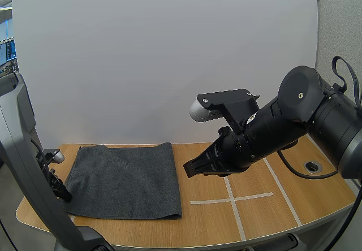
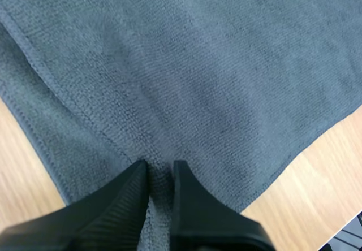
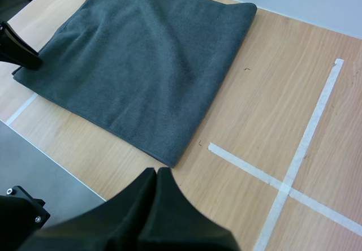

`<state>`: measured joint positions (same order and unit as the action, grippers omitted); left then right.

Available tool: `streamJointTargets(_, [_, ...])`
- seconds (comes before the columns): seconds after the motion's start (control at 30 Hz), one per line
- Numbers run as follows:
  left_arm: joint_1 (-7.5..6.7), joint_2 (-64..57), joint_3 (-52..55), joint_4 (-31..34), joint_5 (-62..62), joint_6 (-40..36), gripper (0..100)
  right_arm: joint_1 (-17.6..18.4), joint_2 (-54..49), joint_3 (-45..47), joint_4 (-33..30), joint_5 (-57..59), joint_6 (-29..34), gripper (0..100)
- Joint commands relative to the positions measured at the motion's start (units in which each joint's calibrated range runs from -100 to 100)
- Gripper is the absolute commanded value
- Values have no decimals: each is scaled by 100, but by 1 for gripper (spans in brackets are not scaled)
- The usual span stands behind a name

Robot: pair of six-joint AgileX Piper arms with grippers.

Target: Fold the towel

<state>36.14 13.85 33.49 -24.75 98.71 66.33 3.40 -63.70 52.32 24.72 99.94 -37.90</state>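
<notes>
Well, the grey towel [image 1: 127, 177] lies flat at the bench's [image 1: 249, 223] left end, seemingly doubled over. The left fingers [image 2: 124, 200], nearly together, pinch a ridge of cloth near its left edge, probably to tug the towel a little to the left. The right fingers [image 3: 153, 206] lie closed and empty above bare bench beside the towel. From above, the left arm [image 1: 22, 149] cuts off part of that edge.

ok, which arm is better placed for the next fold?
Left, I'd say. The left claw pinches the towel at its left edge; the right claw is shut on nothing above the table, right of the towel.
</notes>
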Motion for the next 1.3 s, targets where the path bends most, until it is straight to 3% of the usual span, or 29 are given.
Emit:
streamJointTargets(0.0, [1, -70, 5, 19, 129, 50, 27, -21, -21, -2, -21, 6, -44, 0])
streamJointTargets(0.33, [1, -70, -443, 130, 129, -92, 27, -21, -21, -2, -30, 6, -44, 0])
streamJointTargets(1.27, [10, -70, -443, 286, 55, -138, 27, -21, -21, -2, -30, 6, -44, 0])
